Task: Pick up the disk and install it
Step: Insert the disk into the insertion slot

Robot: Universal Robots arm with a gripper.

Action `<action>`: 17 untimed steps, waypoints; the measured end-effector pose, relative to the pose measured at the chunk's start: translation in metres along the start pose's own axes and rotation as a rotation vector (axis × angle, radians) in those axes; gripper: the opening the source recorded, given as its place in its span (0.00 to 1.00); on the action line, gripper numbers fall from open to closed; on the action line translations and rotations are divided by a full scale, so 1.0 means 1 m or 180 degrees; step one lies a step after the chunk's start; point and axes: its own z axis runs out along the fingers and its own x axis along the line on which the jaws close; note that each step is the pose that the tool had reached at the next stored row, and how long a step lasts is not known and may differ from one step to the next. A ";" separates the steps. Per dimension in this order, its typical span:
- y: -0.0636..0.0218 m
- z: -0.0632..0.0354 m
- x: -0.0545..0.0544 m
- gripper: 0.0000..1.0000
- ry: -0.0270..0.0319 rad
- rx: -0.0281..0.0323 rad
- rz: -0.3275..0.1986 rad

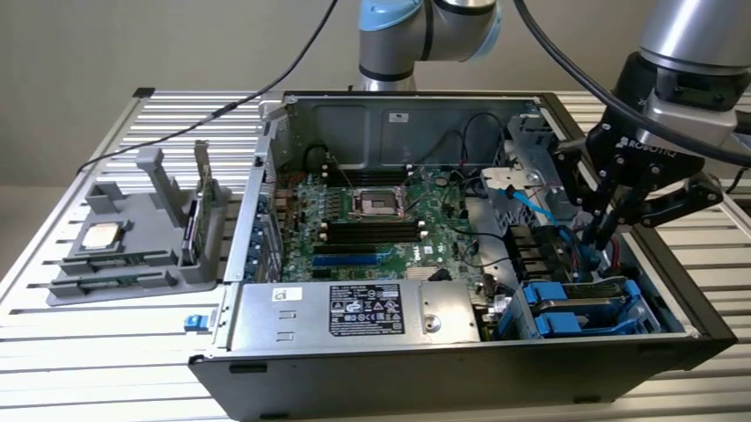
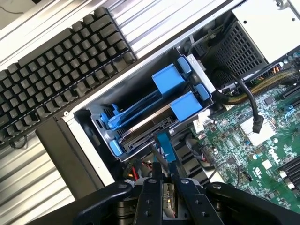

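One disk [image 2: 145, 125] (blue-framed), seated in bay [image 2: 136, 82], near jaws

White letters ROBOTIQ stand on the hand [image 1: 604, 230]; the power supply label [image 1: 364, 309] is unreadable.

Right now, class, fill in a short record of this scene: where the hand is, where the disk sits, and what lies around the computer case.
hand: above the open computer case, next to the drive cage
disk: in its blue carrier, inside the drive cage
blue cable: runs from the metal bracket down into the case by the drive cage
computer case: lying on a slatted table
grey tray: on the exterior view's left, holding a square chip
keyboard: beside the case
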 end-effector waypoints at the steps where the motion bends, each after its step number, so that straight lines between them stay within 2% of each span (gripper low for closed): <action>1: -0.0007 -0.0002 -0.001 0.17 0.0001 0.0000 -0.0001; 6: -0.0062 -0.0022 -0.005 0.17 0.0006 -0.0005 -0.0001; 8: -0.0083 -0.0032 -0.008 0.17 0.0020 -0.0018 0.0000; 10: -0.0101 -0.0037 -0.010 0.17 0.0057 -0.0045 0.0001; 15: -0.0117 -0.0043 -0.015 0.17 0.0192 -0.0174 0.0004; 17: -0.0120 -0.0045 -0.017 0.17 0.0222 -0.0203 0.0005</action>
